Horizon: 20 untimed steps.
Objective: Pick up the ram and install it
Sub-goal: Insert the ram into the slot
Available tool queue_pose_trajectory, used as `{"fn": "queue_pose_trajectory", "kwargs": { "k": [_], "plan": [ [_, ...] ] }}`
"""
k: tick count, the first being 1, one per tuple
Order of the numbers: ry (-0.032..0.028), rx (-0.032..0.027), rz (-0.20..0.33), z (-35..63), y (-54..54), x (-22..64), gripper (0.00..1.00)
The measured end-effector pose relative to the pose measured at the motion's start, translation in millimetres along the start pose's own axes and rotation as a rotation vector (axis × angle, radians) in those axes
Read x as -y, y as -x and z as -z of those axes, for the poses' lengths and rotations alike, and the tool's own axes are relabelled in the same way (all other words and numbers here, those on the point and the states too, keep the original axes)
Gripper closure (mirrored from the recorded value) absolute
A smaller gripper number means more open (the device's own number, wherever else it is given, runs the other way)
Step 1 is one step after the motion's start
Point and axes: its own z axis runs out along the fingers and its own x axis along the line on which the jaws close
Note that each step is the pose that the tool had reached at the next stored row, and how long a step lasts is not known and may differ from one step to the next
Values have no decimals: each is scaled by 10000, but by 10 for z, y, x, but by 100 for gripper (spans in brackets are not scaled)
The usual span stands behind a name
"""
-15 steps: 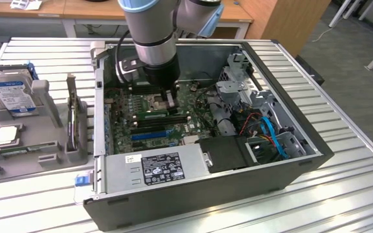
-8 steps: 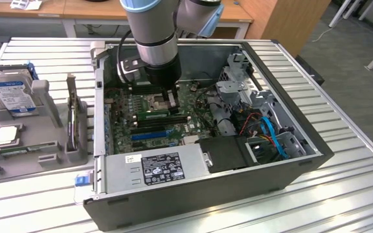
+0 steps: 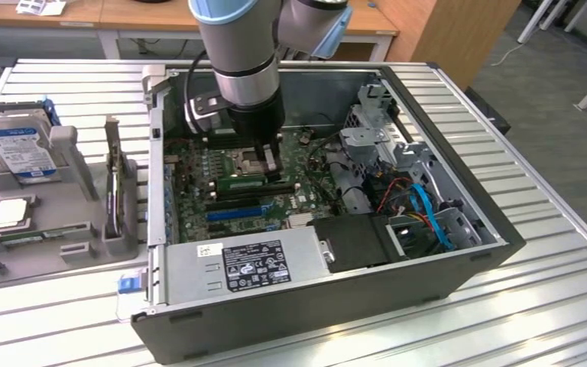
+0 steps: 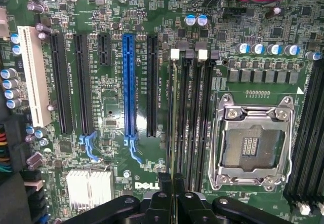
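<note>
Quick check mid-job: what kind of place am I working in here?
Most likely a lab or workshop bench for computer assembly: an open computer case sits on a slatted metal table, a grey holder beside it carries a hard drive, and wooden desks stand behind.

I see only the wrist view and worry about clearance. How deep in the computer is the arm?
Observer: The arm comes down nearly upright into the open computer case. Its jaws are below the rim, just above the green ram on the motherboard.
Operator: Is anything standing close beside it in there?
Observer: A grey metal cage stands toward the exterior view's right of the arm, apart from it.
</note>
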Motion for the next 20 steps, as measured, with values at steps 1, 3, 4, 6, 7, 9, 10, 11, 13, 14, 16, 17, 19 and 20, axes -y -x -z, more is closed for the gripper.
{"fn": "queue_pose_trajectory", "kwargs": {
  "k": [1, 3, 4, 6, 7, 9, 10, 11, 13, 14, 16, 17, 19, 20],
  "plan": [
    [1, -2, 0, -1, 0, -1, 88],
    [0, -1, 0, -2, 0, -1, 88],
    [0, -2, -1, -2, 0, -1, 88],
    [1, -2, -2, -2, 0, -1, 88],
    [-2, 2, -3, -8, 1, -2, 88],
    [0, 0, -2, -20, 0, -5, 88],
    [1, -2, -1, -23, 0, -7, 88],
    [1, -3, -1, -23, 0, -7, 88],
    [-1, 1, -3, -32, 1, -9, 88],
    [0, 0, -2, -39, 1, -11, 88],
    [1, -2, -1, -44, 0, -12, 88],
    [2, -3, -1, -44, 0, -12, 88],
    [0, -1, -1, -45, 1, -12, 88],
    [1, -2, -2, -45, 1, -13, 88]
  ]
}}
